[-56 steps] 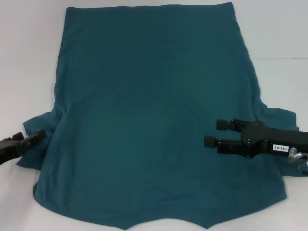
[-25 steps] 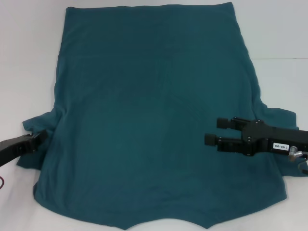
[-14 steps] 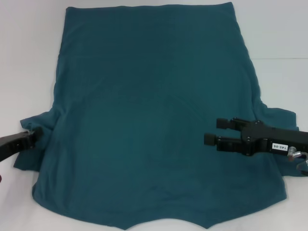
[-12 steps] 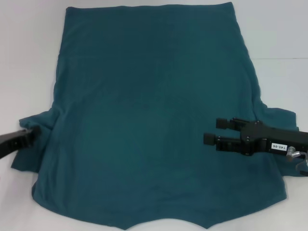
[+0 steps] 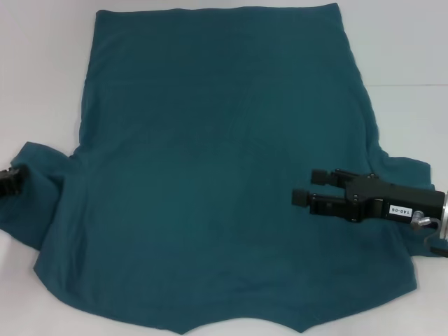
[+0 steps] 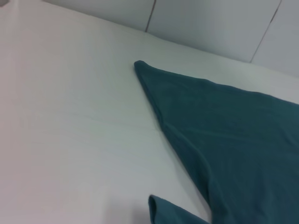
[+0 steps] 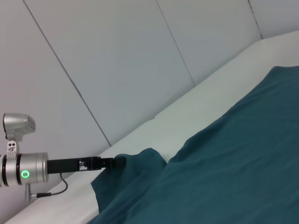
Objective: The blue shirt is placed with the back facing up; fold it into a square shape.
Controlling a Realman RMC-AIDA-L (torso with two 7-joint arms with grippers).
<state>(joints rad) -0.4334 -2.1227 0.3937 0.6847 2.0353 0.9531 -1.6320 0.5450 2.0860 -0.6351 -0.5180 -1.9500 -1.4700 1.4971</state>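
The blue shirt (image 5: 210, 161) lies flat on the white table, plain side up, hem at the far end. My left gripper (image 5: 10, 183) is at the table's left edge, shut on the shirt's left sleeve (image 5: 40, 192), which is drawn out to the left. The right wrist view shows that gripper (image 7: 112, 163) pinching the sleeve tip. My right gripper (image 5: 306, 185) is open and empty, just above the shirt's right side, fingers pointing left. The right sleeve (image 5: 413, 168) lies partly under that arm. The shirt also shows in the left wrist view (image 6: 233, 130).
The white table (image 5: 42, 70) shows bare on both sides of the shirt. Grey wall panels (image 7: 117, 56) stand behind the table.
My left gripper closed on the left sleeve and pulled it out to the left, spreading it. My right gripper shifted slightly to the left.
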